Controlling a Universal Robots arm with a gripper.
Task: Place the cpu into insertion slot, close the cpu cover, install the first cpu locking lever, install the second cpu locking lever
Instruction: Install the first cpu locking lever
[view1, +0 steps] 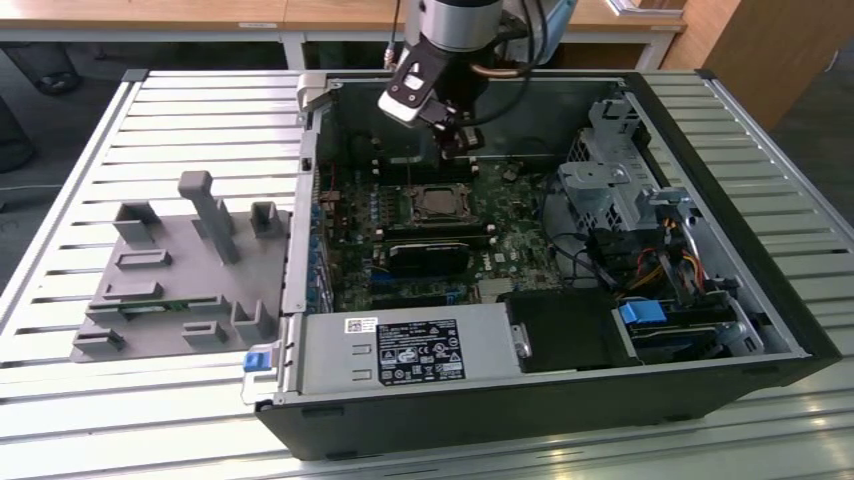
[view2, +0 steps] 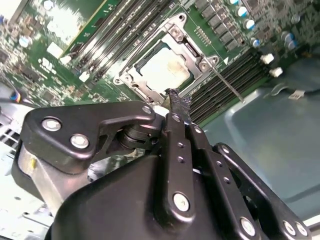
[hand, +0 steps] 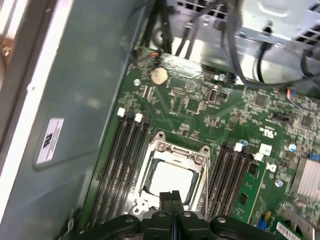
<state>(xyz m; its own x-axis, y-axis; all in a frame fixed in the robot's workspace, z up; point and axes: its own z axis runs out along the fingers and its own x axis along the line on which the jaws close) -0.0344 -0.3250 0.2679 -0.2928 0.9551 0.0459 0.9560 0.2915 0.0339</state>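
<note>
Setting: robotics lab or test workshop. Evidence:
- The bench is a slatted metal table.
- An open desktop computer case lies on its side toward the table's edge at the exterior view's right, with its green circuit board exposed.
- A grey moulded parts holder sits toward the opposite edge.
- A robot arm with a black gripper hangs over the case.
- Wooden desks on white legs stand beyond the far edge.

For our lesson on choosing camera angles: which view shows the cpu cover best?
The second wrist view: the cover lies near and almost whole, its frame clear around the cpu. In the first wrist view the hand hides part of one edge. In the exterior view it is just a small, distant square.
</note>
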